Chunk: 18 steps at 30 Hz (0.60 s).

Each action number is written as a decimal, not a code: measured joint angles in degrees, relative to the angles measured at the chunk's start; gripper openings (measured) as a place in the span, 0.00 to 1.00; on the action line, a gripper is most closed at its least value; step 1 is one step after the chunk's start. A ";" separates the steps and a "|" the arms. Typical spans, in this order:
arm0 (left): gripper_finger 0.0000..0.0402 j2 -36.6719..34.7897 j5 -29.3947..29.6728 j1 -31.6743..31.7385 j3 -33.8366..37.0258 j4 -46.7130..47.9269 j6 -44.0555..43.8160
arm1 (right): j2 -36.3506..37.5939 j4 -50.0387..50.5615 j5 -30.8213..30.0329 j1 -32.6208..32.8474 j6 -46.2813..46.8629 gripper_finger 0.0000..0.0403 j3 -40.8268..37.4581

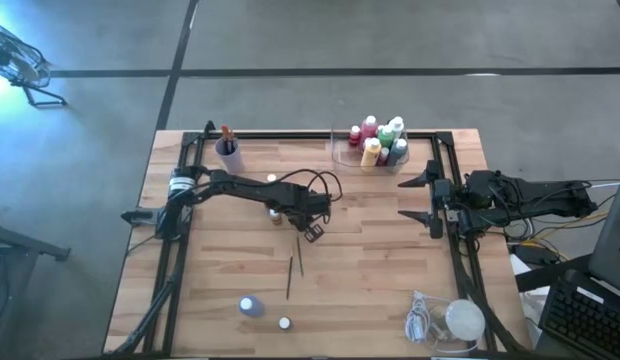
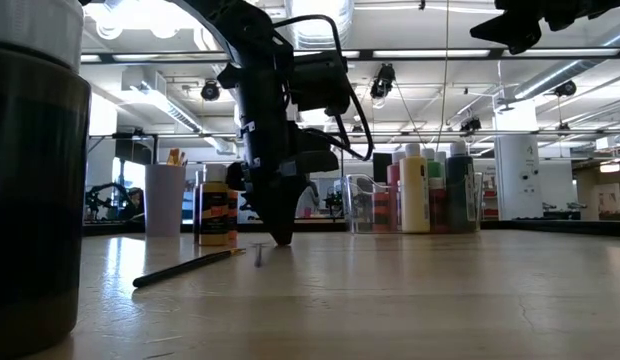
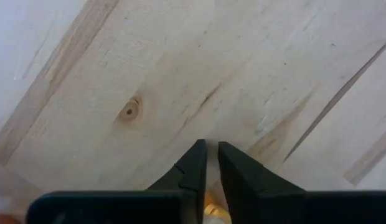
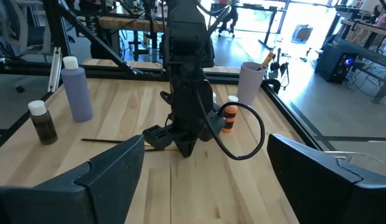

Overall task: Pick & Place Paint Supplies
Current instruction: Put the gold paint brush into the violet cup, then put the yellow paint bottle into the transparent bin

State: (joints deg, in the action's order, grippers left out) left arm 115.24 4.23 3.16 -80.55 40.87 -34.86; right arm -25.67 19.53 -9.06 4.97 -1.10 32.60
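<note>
in the low view a dark paintbrush (image 2: 190, 267) lies flat on the wooden table (image 2: 410, 300) closest to the camera, its tip pointing toward the left gripper (image 2: 280, 237), which stands fingertip-down on the boards just past it. its fingers are pinched to a narrow slit, and the left wrist view shows only bare wood between them, so it seems to hold nothing. to do this pick well, i judge it should open a little, straddle the thin handle squarely and close right at the table. a small orange-labelled bottle (image 2: 216, 208) stands just behind the gripper. further back, the purple cup (image 1: 227, 153) and the clear tray (image 1: 342, 152) of bottles (image 1: 380, 142) sit at the far edge. the right gripper (image 1: 430, 196) waits wide open at the right side.
</note>
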 joint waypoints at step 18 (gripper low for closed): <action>0.29 -0.08 -0.90 0.37 -7.41 10.22 9.76 | -0.04 -0.02 0.01 -0.02 0.02 0.71 0.00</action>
State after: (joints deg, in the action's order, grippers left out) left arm 115.16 3.33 3.53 -87.97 51.09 -25.10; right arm -25.71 19.51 -9.05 4.95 -1.08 32.60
